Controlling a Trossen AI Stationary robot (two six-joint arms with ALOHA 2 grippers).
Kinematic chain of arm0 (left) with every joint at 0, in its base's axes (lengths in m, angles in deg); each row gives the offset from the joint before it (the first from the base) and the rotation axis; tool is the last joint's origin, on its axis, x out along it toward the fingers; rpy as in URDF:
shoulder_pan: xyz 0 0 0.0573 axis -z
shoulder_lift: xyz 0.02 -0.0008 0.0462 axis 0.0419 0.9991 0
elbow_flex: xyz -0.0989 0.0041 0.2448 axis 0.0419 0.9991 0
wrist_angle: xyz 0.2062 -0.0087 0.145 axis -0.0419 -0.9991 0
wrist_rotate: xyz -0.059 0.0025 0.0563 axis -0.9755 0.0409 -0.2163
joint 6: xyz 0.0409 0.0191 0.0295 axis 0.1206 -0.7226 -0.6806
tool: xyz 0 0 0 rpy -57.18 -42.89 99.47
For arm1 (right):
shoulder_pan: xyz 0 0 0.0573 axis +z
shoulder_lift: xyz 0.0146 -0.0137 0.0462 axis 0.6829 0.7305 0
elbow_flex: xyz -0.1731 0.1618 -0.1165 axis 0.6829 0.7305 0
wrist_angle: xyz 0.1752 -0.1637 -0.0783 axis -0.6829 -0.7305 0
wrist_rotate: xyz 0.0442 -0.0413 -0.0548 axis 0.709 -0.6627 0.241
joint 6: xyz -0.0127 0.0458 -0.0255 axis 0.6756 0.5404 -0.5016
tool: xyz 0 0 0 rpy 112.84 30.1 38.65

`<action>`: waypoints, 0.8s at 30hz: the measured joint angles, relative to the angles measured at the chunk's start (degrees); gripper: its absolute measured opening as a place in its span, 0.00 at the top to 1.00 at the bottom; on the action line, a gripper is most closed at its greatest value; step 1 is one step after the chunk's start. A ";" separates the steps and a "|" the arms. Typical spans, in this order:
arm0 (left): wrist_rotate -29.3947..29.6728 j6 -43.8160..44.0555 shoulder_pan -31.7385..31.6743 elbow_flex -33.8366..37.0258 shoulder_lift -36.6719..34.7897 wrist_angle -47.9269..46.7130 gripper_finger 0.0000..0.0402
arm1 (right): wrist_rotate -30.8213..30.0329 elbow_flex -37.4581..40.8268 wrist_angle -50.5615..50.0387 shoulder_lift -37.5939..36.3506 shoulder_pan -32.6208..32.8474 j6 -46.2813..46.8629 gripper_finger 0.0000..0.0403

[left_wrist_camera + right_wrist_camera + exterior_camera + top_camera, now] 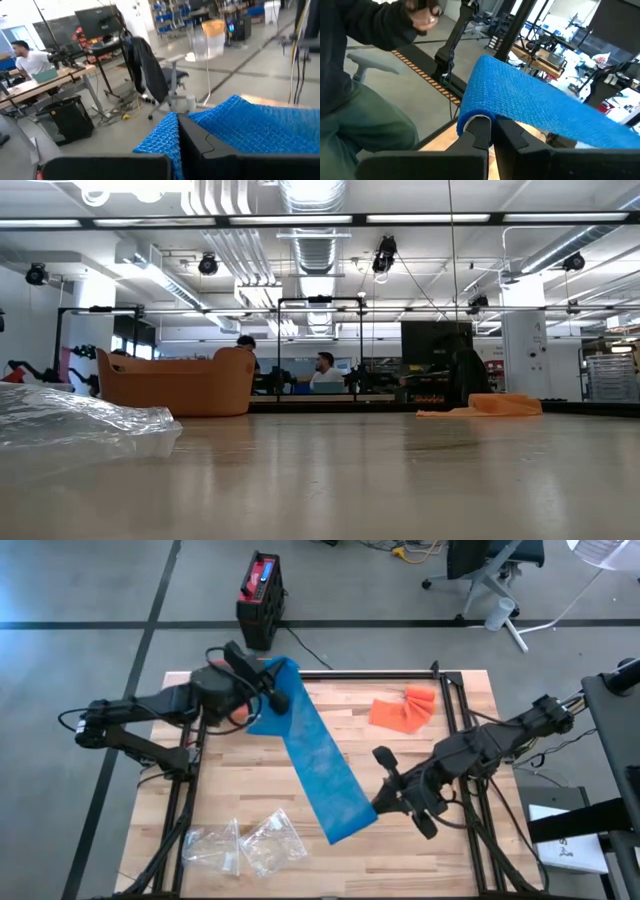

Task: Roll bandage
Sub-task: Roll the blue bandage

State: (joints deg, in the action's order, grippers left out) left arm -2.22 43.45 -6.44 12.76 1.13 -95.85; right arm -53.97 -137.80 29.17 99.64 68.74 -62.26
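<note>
one blue bandage (318, 760), one orange bandage (402, 709), two plastic bags (245, 844)

even, bright indoor light falls from ceiling strip lights (420, 219), casting soft shadows on the wooden table (400, 770). the low view's near tabletop and a plastic bag (80, 420) are out of focus. the left wrist view is blurred; the right wrist view's background is soft.

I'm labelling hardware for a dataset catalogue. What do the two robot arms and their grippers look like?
Both are dark, near-black jointed arms built from slim tubular links with chunkier rounded joint housings and thin black cables trailing along them. The left gripper and right gripper each end in two flat, angular black fingers. A small white marking is visible on the left arm.
</note>
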 joint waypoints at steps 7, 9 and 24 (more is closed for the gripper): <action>-10.07 4.96 -0.28 7.09 -0.66 0.03 1.00 | -0.44 -4.63 -3.73 -0.07 -0.02 -1.80 0.99; -12.15 6.72 -0.28 9.22 -0.28 0.77 1.00 | -0.47 -5.46 -3.90 -0.07 -0.02 -2.31 0.99; -25.20 11.67 -0.15 18.86 8.06 23.23 0.99 | -7.74 -6.50 5.21 0.15 -0.17 -1.89 0.99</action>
State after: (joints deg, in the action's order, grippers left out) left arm -27.41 55.12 -6.59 31.61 9.19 -72.61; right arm -61.71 -144.30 34.38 99.79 68.56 -64.15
